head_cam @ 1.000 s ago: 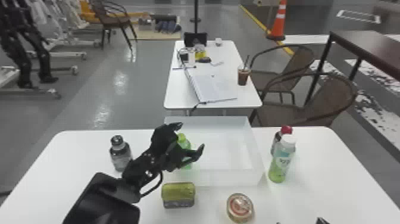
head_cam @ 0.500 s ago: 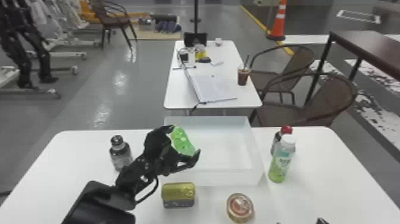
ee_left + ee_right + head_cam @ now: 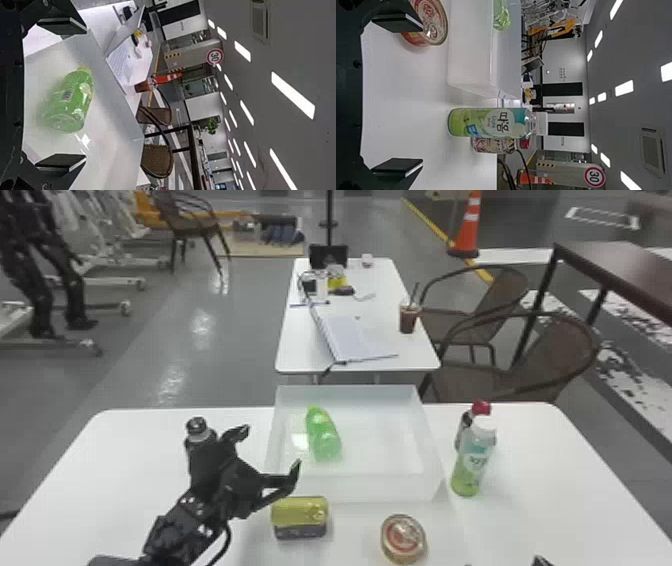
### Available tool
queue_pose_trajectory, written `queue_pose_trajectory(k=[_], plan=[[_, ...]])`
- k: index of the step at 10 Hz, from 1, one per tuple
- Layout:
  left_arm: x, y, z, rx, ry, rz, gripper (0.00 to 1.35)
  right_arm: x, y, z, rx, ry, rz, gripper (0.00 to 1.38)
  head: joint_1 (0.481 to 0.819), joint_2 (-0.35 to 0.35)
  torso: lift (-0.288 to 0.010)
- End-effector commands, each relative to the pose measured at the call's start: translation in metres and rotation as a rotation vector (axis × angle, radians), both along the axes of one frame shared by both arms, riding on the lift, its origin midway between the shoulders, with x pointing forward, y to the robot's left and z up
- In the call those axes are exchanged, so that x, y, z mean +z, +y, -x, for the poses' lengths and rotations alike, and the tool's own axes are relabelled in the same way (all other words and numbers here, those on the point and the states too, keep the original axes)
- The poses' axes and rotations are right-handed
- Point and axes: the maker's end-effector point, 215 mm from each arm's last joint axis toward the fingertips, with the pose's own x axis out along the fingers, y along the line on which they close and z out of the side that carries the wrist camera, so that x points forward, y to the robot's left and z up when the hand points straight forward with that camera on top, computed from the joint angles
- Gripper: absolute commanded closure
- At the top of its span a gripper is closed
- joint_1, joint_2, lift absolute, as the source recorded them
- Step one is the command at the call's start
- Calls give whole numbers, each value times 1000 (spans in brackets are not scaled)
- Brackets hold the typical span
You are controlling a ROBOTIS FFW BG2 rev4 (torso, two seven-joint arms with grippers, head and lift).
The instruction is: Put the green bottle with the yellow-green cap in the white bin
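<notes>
Inside the white bin [image 3: 360, 488], over toward its left side, the green bottle [image 3: 326, 440] lies tipped over, its yellow-green cap [image 3: 313, 410] pointing toward the far wall. From where I'm standing, the left gripper [image 3: 273, 446] is by the bin's near left part, its 2 fingers wide apart, with space between it and the bottle. Past that arm, a dark bottle [image 3: 196, 427] with a black cap stands on the white surface [image 3: 555, 490]. Just in front of the bin sit a yellow-and-dark can [image 3: 300, 517] and, farther right, a round tin [image 3: 403, 538]. To the bin's right, 2 more bottles stand upright: a white-capped green bottle [image 3: 472, 465], with a red-capped bottle [image 3: 481, 408] close behind. The right gripper [image 3: 504, 562] waits at the near edge, its fingers spread too, holding nothing.
</notes>
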Motion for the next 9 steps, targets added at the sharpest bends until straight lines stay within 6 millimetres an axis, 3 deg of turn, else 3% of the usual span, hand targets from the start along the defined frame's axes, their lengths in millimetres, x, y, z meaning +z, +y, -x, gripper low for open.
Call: queue_pose_trajectory(k=[1, 5, 7, 9], plan=[[-1, 25, 17, 51, 6, 27, 163, 1, 0, 0, 0, -1, 1, 104, 549, 0, -100], [-21, 117, 64, 210, 42, 87, 163, 0, -1, 1, 4, 1, 4, 104, 549, 0, -100], [-43, 159, 92, 293, 83, 124, 163, 1, -1, 0, 2, -1, 5, 104, 549, 0, -100], [-59, 191, 117, 348, 109, 112, 163, 1, -1, 1, 5, -1, 7, 104, 549, 0, -100]])
